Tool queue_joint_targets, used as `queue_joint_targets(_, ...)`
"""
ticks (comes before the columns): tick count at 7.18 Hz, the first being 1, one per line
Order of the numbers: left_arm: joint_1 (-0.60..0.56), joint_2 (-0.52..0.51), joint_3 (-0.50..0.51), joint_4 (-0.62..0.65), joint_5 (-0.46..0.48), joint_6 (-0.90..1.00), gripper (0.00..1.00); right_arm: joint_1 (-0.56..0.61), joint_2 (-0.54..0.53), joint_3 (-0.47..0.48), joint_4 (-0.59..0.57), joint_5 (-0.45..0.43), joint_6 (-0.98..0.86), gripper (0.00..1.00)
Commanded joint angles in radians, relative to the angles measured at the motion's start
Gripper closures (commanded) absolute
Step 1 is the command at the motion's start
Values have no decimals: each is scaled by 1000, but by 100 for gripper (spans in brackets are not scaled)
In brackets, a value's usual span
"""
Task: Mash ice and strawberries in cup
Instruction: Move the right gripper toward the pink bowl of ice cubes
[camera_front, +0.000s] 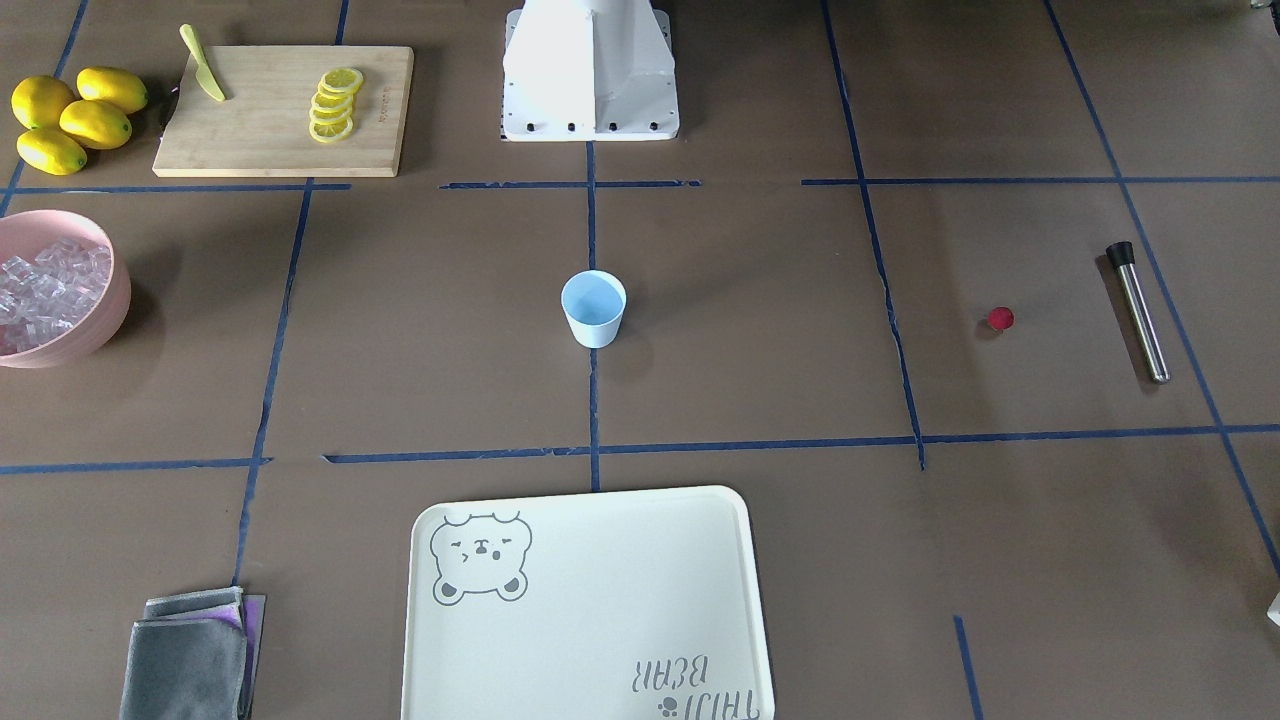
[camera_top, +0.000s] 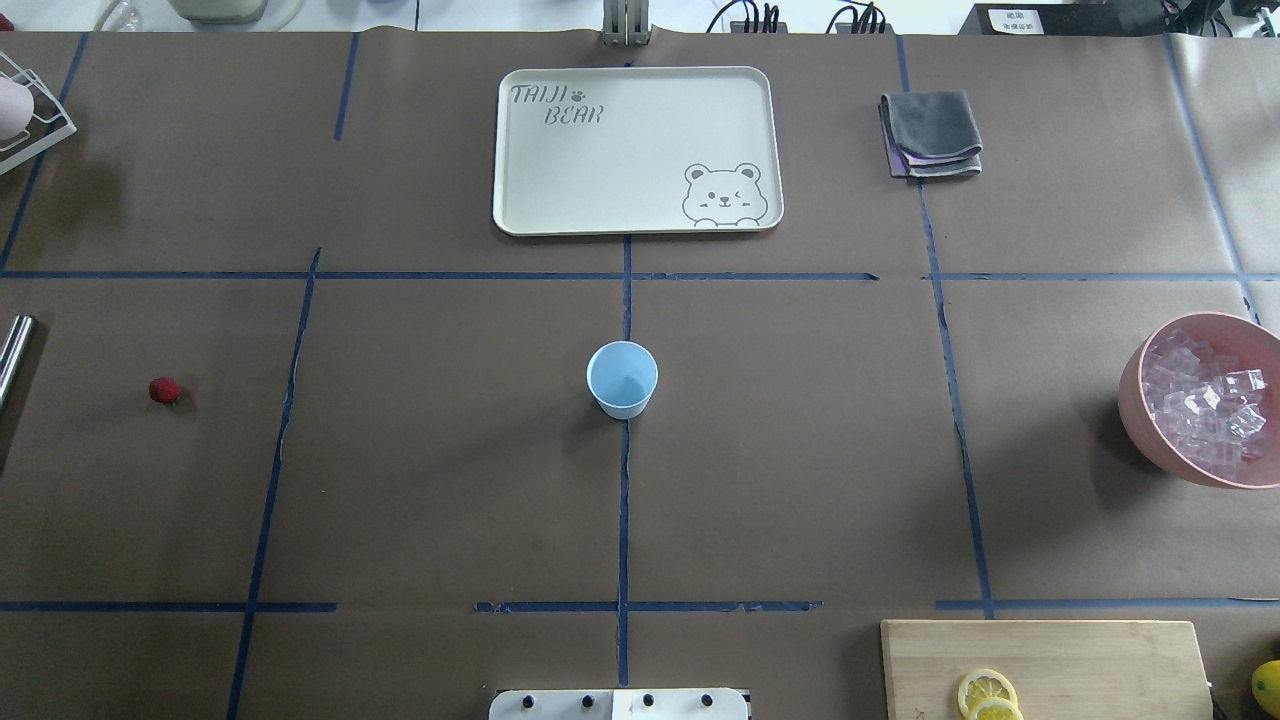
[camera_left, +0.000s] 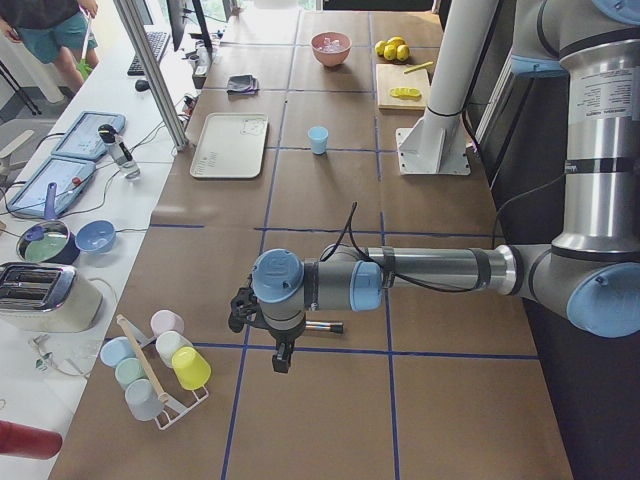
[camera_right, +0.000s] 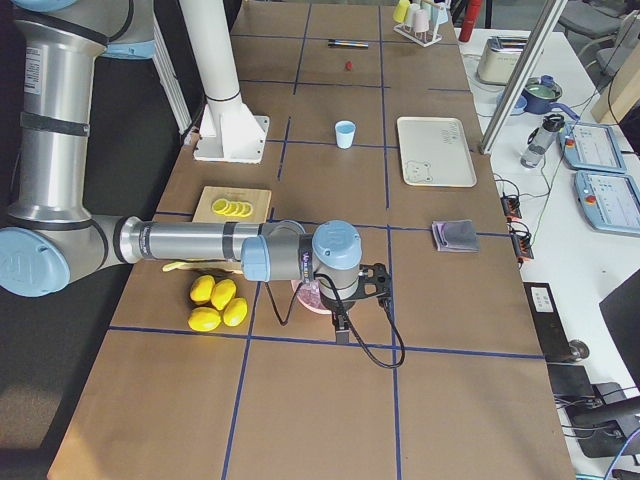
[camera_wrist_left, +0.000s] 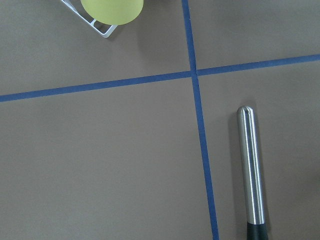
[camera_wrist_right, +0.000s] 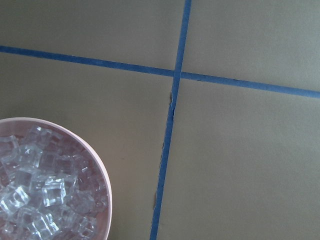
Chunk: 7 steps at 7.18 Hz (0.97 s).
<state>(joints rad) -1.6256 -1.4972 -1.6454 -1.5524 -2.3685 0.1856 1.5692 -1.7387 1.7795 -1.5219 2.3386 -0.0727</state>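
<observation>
Blue cup (camera_front: 594, 308) stands upright at the middle of the surface (camera_front: 760, 330) in my front-facing view, strawberry (camera_front: 1000, 319) well off toward the left arm's side near a steel muddler (camera_front: 1138, 310), ice (camera_front: 45, 290) heaped in a pink bowl (camera_front: 118, 290) at the opposite edge. Side views give me the left gripper (camera_left: 282, 358) hanging by the muddler and the right gripper (camera_right: 340, 332) by the bowl, and I cannot tell how wide either stands. Wrist views: muddler lying flat, ice in the bowl.
</observation>
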Motion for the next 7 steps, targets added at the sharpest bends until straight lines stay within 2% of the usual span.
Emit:
queue_joint_targets(1, 3, 0, 1, 0, 0, 0, 0, 0, -11, 8, -1, -4, 5, 1)
queue_joint_targets(4, 7, 3, 1, 0, 0, 0, 0, 0, -22, 41, 24, 1, 2, 1)
queue_joint_targets(6, 13, 5, 2, 2, 0, 0, 0, -1, -21, 43, 28, 75, 25, 1)
queue_joint_targets(7, 15, 5, 4, 2, 0, 0, 0, -18, 2, 49, 28, 85, 127, 1)
